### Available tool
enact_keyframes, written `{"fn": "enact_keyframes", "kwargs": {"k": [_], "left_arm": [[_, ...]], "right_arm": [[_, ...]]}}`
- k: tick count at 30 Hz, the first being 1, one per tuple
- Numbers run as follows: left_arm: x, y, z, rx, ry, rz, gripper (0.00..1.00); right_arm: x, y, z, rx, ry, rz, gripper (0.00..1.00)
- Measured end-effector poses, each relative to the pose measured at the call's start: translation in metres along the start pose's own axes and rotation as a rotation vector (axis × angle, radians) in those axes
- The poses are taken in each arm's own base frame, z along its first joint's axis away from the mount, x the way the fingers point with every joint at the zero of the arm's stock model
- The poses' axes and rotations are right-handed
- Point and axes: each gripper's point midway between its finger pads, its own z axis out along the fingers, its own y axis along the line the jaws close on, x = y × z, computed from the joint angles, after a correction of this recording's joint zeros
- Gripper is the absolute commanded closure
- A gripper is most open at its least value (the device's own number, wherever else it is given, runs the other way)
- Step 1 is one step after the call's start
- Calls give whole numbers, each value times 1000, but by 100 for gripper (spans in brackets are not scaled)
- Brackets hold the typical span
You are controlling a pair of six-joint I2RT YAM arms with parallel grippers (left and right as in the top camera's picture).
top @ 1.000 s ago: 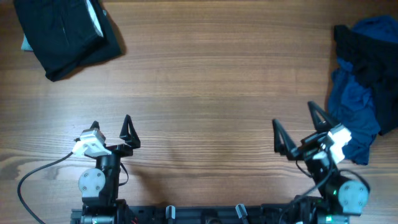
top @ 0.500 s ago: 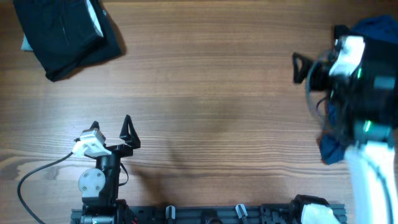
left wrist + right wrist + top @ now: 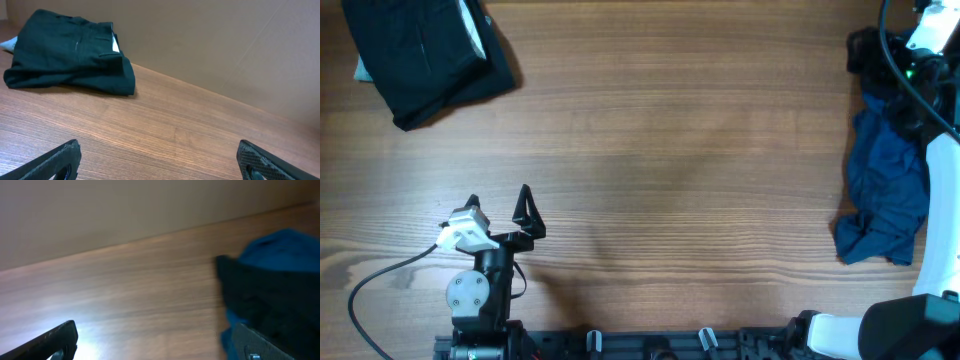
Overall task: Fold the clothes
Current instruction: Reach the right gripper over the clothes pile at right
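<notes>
A crumpled blue garment (image 3: 885,190) lies at the table's right edge, with a black garment (image 3: 876,92) bunched at its far end. Both show in the right wrist view, the blue garment (image 3: 285,245) and the black garment (image 3: 265,295). My right gripper (image 3: 865,50) hovers over the far end of this pile, open and empty (image 3: 155,345). A folded dark garment (image 3: 420,55) lies at the far left, also in the left wrist view (image 3: 70,52). My left gripper (image 3: 498,205) is open and empty near the front left (image 3: 160,165).
A light cloth edge (image 3: 362,70) peeks out from under the folded dark garment. Bare wooden tabletop (image 3: 670,150) spans the middle. A plain wall rises behind the far edge. A black cable (image 3: 380,275) loops by the left arm's base.
My right arm has swung from the front right up to the far right, over the pile. The blue garment still lies partly covered. The left arm has not moved.
</notes>
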Motion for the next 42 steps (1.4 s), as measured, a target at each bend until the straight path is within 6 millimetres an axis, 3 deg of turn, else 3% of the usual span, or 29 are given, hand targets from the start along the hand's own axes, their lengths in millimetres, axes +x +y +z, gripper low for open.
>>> {"fn": "enact_keyframes", "kwargs": {"k": [5, 12, 18, 22, 29, 36, 42], "left_arm": [[0, 0, 0, 0, 0, 0, 0], [0, 0, 0, 0, 0, 0, 0], [0, 0, 0, 0, 0, 0, 0], [0, 0, 0, 0, 0, 0, 0], [0, 0, 0, 0, 0, 0, 0], [0, 0, 0, 0, 0, 0, 0], [0, 0, 0, 0, 0, 0, 0]], "right_arm": [[-4, -39, 13, 170, -16, 28, 0], [44, -112, 69, 313, 115, 174, 0], [70, -150, 83, 388, 152, 344, 2], [85, -157, 94, 406, 184, 386, 5], [139, -167, 132, 419, 319, 416, 10], [139, -162, 136, 395, 316, 421, 13], [135, -145, 143, 361, 311, 400, 16]]}}
